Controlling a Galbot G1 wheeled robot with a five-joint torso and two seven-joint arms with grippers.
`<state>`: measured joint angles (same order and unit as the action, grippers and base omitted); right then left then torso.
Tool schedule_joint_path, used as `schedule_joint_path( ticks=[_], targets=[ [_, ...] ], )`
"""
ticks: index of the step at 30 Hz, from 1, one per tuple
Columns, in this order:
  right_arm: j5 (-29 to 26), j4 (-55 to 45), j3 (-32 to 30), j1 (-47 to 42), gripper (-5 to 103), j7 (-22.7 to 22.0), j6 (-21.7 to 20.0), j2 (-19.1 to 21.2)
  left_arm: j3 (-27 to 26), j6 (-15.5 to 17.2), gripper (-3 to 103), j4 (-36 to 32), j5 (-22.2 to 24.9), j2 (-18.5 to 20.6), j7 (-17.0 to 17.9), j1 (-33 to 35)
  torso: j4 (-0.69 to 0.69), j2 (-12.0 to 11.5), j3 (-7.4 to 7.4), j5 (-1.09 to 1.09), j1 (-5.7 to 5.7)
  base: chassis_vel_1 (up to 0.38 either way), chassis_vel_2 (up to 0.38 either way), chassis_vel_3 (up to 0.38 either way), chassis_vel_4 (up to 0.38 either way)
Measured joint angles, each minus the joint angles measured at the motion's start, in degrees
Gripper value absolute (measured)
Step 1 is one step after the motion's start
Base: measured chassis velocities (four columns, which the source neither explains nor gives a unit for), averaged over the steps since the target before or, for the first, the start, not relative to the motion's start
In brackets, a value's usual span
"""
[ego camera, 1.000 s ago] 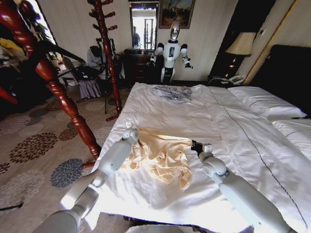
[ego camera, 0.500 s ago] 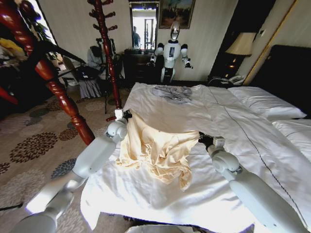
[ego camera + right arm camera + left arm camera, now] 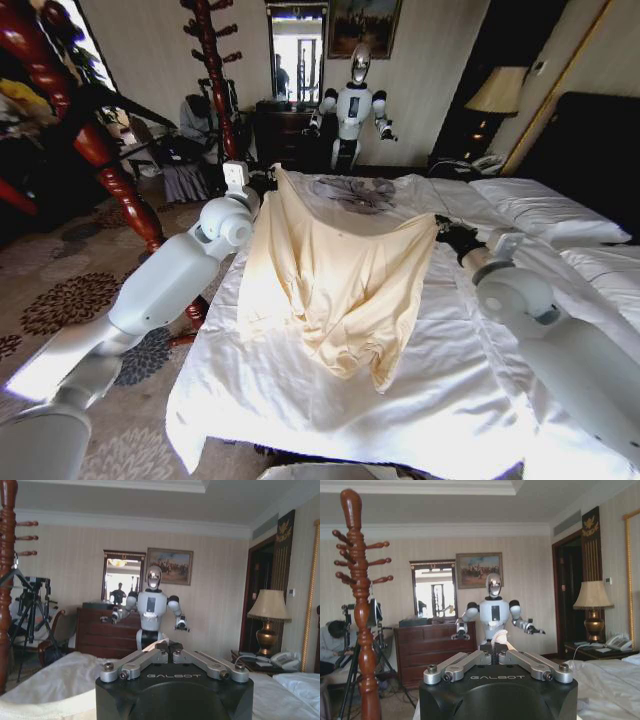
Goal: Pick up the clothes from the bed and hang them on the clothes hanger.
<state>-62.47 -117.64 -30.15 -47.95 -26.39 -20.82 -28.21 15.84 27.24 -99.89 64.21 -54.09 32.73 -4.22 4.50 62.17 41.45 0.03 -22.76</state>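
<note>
The cream-yellow shirt [image 3: 335,275] was held up above the bed [image 3: 450,390], stretched wide between both grippers, so it hung like a curtain with its lower end drooping onto the white sheet around 6 o'clock of the spread. Its top edge was pinched at the 10 o'clock corner by the left gripper [image 3: 262,181] and at the 2 o'clock corner by the right gripper [image 3: 448,232]. In the left wrist view a bit of pale fabric [image 3: 498,636] was seen nipped between jaws closed together, and the same was seen in the right wrist view [image 3: 159,644]. A smaller grey garment [image 3: 353,191] was left lying farther up the bed at 12 o'clock. The red-brown coat stand [image 3: 215,75] was seen beyond the left arm, around 11 o'clock.
</note>
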Motion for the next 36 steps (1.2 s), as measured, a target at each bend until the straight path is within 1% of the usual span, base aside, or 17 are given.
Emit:
schedule_joint_path(
  ticks=[2,3,6,10,11,12,13,14,16,18,21,24,27,29,31,32,36],
  targets=[
    [-3.02,0.46,0.51,4.21,0,-0.32,-0.02,1.54,0.87,0.64,1,0.61,1.69,0.17,-0.08,-3.48,-0.04,0.00,0.00,-0.02,0.00,0.000,0.000,0.000,0.000],
    [-3.02,0.46,0.51,4.21,0,-0.32,-0.02,1.54,0.87,0.64,1,0.61,1.69,0.17,-0.08,-3.48,-0.04,0.00,0.00,-0.02,0.00,0.000,0.000,0.000,0.000],
    [-7.37,2.47,3.20,12.25,0,-1.16,-0.45,2.44,2.20,1.12,1,3.28,2.94,-0.99,-0.25,-8.20,-0.08,0.00,0.00,-0.06,0.00,0.000,0.000,0.000,0.000],
    [-10.02,7.12,8.66,21.65,0,-1.43,-0.56,2.42,2.90,1.33,1,7.28,3.54,-3.18,-0.82,-12.67,-0.02,0.00,0.01,-0.01,-0.01,0.000,0.000,0.000,0.000],
    [-10.52,8.73,10.95,25.32,0,-1.41,-0.56,2.10,3.19,1.33,1,9.05,3.50,-3.95,-1.28,-14.52,0.00,-0.01,0.01,0.01,-0.01,0.000,0.000,0.000,0.000],
    [-10.52,8.73,10.95,25.32,0,-1.41,-0.56,2.10,3.19,1.33,1,9.05,3.50,-3.95,-1.28,-14.52,0.00,-0.01,0.01,0.01,-0.01,0.000,0.000,0.000,0.000],
    [-10.77,9.78,12.53,28.05,0,-1.41,-0.56,1.79,3.42,1.33,1,10.14,3.42,-4.38,-1.57,-15.69,0.00,0.00,0.01,0.01,-0.01,0.000,0.000,0.000,0.000],
    [-11.21,11.60,15.68,33.12,0,-1.39,-0.53,1.05,3.89,1.38,1,11.90,3.56,-5.12,-2.17,-18.06,-0.03,-0.01,0.01,-0.04,-0.02,0.000,0.000,0.000,0.000],
    [-11.60,13.86,19.20,38.35,0,-1.39,-0.53,-0.20,4.81,1.50,1,14.01,4.05,-5.81,-2.72,-21.59,-0.07,0.00,0.01,-0.03,-0.01,0.000,0.000,0.000,0.000],
    [-11.59,15.00,20.85,40.60,0,-1.38,-0.53,-0.81,5.17,1.50,1,14.76,4.11,-6.00,-2.99,-22.82,-0.07,0.00,0.01,-0.03,-0.01,0.000,0.000,0.000,0.000],
    [-11.53,18.61,25.02,47.31,0,-1.36,-0.58,-2.77,5.51,1.50,1,16.97,4.17,-6.46,-3.52,-26.74,-0.04,0.00,0.01,-0.01,-0.01,0.000,0.000,0.000,0.000],
    [-11.82,19.54,26.49,49.81,0,-1.22,-0.62,-3.31,5.19,1.88,1,17.09,4.85,-5.91,-3.10,-27.77,-0.02,0.00,0.01,-0.03,-0.02,0.000,0.000,0.000,0.000],
    [-11.82,18.62,26.71,48.99,0,-1.22,-0.63,-2.92,5.20,2.48,1,15.42,5.65,-4.20,-2.21,-27.46,-0.05,0.00,0.00,-0.04,-0.02,0.000,0.000,0.000,0.000],
    [-11.58,16.11,25.15,45.56,0,-1.23,-0.69,-1.70,5.22,2.97,1,12.30,6.49,-1.95,-1.14,-26.01,-0.07,0.00,0.01,-0.04,-0.01,0.000,0.000,0.000,0.000],
    [-11.70,12.88,22.46,41.73,0,-1.47,-1.16,-0.12,4.85,3.67,1,8.23,7.78,0.73,0.55,-24.24,-0.02,-0.01,0.01,-0.04,-0.02,0.000,0.000,0.000,0.000],
    [-11.70,12.88,22.46,41.73,0,-1.47,-1.16,-0.12,4.85,3.67,1,8.23,7.78,0.73,0.55,-24.24,-0.02,-0.01,0.01,-0.04,-0.02,0.000,0.000,0.000,0.000],
    [-14.66,5.55,17.70,35.75,0,-3.44,-2.90,4.72,2.83,4.83,1,-1.03,10.79,6.88,3.16,-21.01,-0.01,-0.01,0.00,-0.02,-0.02,0.000,0.000,0.000,0.000]
  ],
)
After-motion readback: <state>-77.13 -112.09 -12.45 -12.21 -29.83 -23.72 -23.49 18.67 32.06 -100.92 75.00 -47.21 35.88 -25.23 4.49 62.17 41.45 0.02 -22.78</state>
